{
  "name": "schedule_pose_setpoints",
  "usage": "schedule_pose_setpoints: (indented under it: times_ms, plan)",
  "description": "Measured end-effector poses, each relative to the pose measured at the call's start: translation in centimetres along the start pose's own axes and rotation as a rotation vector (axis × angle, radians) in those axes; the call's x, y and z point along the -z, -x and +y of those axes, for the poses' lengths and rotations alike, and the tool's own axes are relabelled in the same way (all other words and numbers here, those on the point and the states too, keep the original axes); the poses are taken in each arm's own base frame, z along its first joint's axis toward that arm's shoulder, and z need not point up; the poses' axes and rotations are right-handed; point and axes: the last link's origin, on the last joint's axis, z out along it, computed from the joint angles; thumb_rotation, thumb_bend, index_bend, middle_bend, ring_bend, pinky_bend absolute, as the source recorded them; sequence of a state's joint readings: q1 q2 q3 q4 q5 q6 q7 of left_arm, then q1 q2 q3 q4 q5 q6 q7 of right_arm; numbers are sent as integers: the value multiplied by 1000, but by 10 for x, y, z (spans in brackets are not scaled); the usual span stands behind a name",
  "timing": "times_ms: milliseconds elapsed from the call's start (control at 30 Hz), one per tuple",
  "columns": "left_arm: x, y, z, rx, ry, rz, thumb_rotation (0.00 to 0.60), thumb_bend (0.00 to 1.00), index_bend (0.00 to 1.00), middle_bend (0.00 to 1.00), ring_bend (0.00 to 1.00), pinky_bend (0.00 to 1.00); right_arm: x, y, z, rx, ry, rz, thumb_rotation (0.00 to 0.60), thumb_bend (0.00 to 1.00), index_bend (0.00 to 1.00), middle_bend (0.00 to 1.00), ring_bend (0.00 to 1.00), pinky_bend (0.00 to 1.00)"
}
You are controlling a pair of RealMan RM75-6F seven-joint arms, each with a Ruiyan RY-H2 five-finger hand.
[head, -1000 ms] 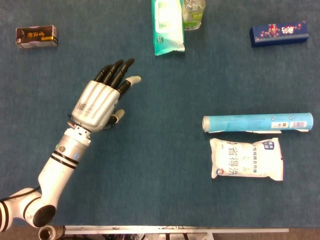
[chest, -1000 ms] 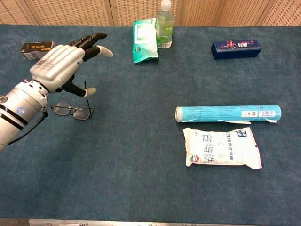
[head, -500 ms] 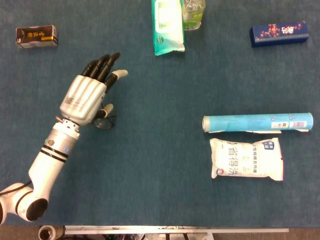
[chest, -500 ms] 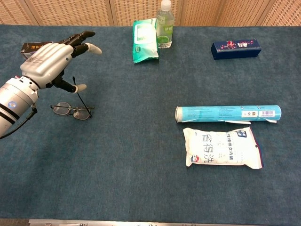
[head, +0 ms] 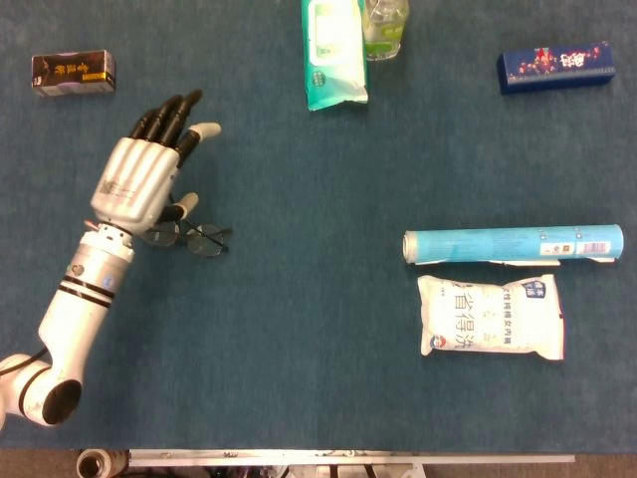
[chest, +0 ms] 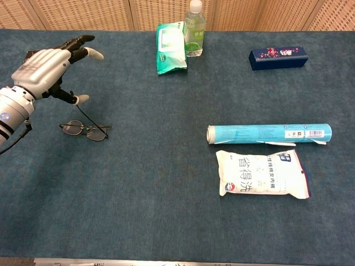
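Note:
My left hand [head: 141, 179] [chest: 44, 69] hovers over the left part of the blue table with its fingers spread and nothing in it. Just below and to its right lies a pair of dark-rimmed glasses [head: 195, 238] [chest: 84, 129], one temple sticking up toward the hand. The thumb touches that temple. A small dark box [head: 73, 73] [chest: 31, 54] lies beyond the fingertips at the far left. My right hand is in neither view.
At the back stand a green wipes pack [head: 332, 52] [chest: 170, 46], a clear bottle [head: 384, 26] [chest: 194, 27] and a dark blue box [head: 555, 67] [chest: 278, 57]. At the right lie a teal tube [head: 513, 243] [chest: 269, 133] and a white bag [head: 493, 315] [chest: 263, 173].
My left hand has drawn back to the left, away from over the glasses, which now lie uncovered in the head view. The raised temple of the glasses has swung left with the thumb; nothing else has moved.

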State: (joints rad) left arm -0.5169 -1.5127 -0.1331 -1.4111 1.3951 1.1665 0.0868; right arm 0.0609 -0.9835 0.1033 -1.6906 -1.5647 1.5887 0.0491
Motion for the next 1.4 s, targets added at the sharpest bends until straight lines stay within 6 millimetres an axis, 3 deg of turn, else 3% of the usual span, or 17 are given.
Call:
schedule_pose_setpoints:
  times_ms: [400, 1400]
  plan:
    - [-1, 10, -24, 31, -53, -14, 600, 197, 202, 0, 0, 122, -1, 1, 0, 1, 3, -2, 600, 322, 391, 372, 223, 373]
    - [1, 52, -43, 82, -74, -65, 600, 197, 202, 0, 0, 122, -1, -1, 0, -1, 1, 5, 600, 322, 392, 373, 223, 373]
